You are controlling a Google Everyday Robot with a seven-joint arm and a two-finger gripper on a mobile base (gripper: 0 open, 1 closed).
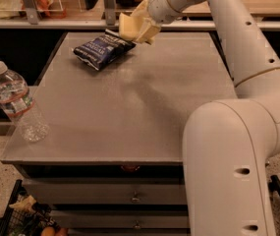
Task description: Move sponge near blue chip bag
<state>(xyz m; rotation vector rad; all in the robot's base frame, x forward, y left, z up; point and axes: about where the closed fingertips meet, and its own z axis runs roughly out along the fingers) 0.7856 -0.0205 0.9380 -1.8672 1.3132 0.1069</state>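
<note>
The blue chip bag [101,49] lies crinkled at the far left part of the grey table [129,112]. My gripper [139,29] hangs just above the table at the bag's right end, reaching in from the upper right. It is shut on the pale yellow sponge [127,26], which sits between the cream fingers [149,29] and is held a little off the surface, almost over the bag's right corner.
A clear water bottle [15,101] stands tilted at the table's left front edge. A shelf rail [56,22] with bags runs behind the table. My large white arm [233,151] fills the right foreground. Drawers [105,195] sit below the tabletop.
</note>
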